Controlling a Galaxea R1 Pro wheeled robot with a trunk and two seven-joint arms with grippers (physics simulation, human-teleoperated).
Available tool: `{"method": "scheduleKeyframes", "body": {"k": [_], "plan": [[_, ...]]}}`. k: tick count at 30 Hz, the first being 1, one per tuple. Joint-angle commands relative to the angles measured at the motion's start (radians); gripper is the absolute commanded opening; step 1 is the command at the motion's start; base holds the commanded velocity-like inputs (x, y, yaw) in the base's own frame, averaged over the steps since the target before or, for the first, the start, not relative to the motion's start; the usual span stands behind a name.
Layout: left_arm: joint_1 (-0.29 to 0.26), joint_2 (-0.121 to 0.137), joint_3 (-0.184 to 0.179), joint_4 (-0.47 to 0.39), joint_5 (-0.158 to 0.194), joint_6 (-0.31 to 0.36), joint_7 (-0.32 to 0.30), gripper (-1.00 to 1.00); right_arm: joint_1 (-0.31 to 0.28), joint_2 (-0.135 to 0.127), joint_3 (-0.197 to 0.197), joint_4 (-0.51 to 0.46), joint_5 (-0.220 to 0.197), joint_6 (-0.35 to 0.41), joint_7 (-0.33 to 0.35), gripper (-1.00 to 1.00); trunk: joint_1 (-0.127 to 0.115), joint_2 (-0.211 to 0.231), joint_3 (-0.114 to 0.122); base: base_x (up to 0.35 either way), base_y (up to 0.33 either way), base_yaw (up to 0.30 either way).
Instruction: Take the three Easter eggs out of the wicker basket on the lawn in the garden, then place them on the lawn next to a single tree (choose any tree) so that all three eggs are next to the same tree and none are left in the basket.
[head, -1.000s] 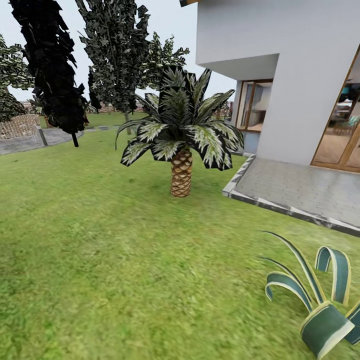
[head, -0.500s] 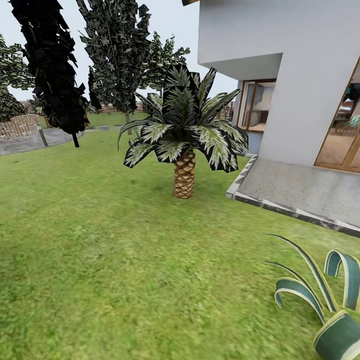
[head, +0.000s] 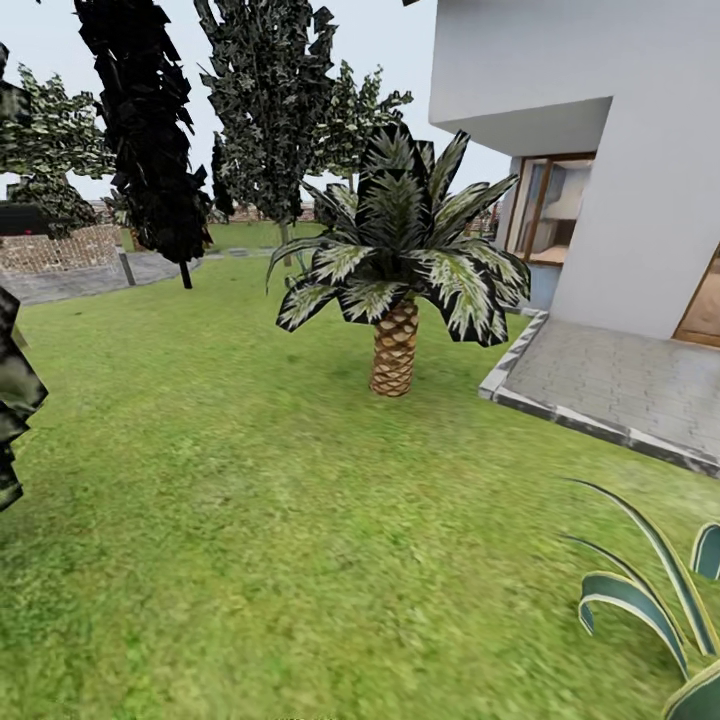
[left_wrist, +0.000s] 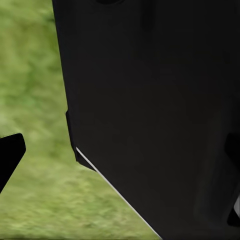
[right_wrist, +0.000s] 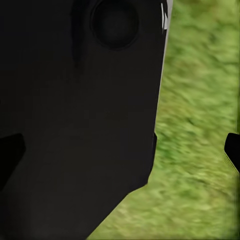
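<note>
The Easter eggs and the wicker basket are out of view. In the head view the lawn (head: 250, 520) spreads wide in mottled green grass. In the left wrist view my left gripper (left_wrist: 121, 152) is open: a dark fingertip (left_wrist: 10, 156) sits at each side edge, with a black part of my own body and grass behind. My right gripper (right_wrist: 120, 150) is open in the same way, its fingertips (right_wrist: 233, 147) far apart, over grass beside my black body. Neither gripper holds anything.
A short palm (head: 395, 270) stands mid-lawn, near a paved patio (head: 620, 385) and a white house (head: 600, 120). Behind are a near-black conifer (head: 150, 130) and a slim ragged tree (head: 270, 100). A striped agave (head: 650, 610) sits at front right; dark foliage (head: 12, 400) juts in at left.
The whole head view has shifted: palm, house and trees slid to the right, so the camera turned left. Foliage has entered at the left edge, and the agave has slipped partly out.
</note>
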Motion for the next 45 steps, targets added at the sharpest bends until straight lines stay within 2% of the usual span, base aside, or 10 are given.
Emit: {"method": "scheduleKeyframes", "body": {"k": [1, 12, 45], "plan": [[0.001, 0.0, -0.001, -0.002, -0.002, 0.001, -0.003, 1.0, -0.001, 0.0, 0.001, 0.003, 0.003, -0.003, 0.003, 1.0, 0.0, 0.0, -0.001, 0.0, 0.0, 0.272], [0.001, 0.0, -0.001, -0.002, -0.002, 0.001, -0.003, 1.0, -0.001, -0.001, 0.003, 0.003, 0.006, -0.005, 0.003, 1.0, 0.0, 0.0, -0.007, 0.0, 0.0, 0.224], [0.001, 0.0, -0.002, -0.002, -0.002, 0.001, -0.003, 1.0, -0.001, -0.002, 0.004, 0.002, 0.01, -0.002, 0.01, 1.0, 0.0, 0.0, -0.007, 0.0, 0.0, 0.001]]}}
